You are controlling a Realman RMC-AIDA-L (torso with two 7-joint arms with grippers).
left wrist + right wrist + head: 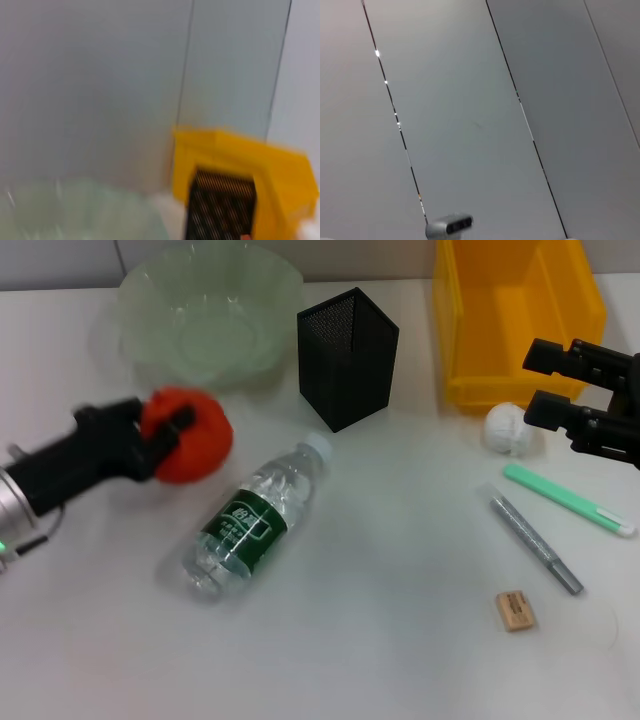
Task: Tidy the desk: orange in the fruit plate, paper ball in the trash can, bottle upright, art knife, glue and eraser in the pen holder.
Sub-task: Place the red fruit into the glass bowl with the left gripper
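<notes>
The left hand (168, 436) comes in from the left side of the white table (380, 640) and is clamped on the round red-orange orange (195, 435), its black fingers (182, 418) pressed across the fruit; the orange sits just in front of the wide, shallow, pale-green glass fruit plate (210, 320) with its wavy rim, not in it; the plate stands at the far left of the table; beside it, towards the middle, stands the square black wire-mesh pen holder (347, 357), upright; further right is the bright yellow rectangular plastic trash can (515, 320); the small clear plastic bottle (255, 518) with the dark green label lies on its side in the middle of the table, white cap pointing towards the pen holder; the right hand (535, 383) hangs at the right edge, in front of the trash can, its two black fingers spread apart and holding nothing; just below it, close to the trash can's front wall, rests the small crumpled white paper ball (510, 428); nearer me lie a mint-green flat stick (567, 499), a grey slim stick (535, 542) beside it, and the tiny tan rectangular eraser (516, 610) apart from both; the left wrist view shows the plate (75, 210), the trash can (240, 155) and the pen holder (220, 205) in front of it
</notes>
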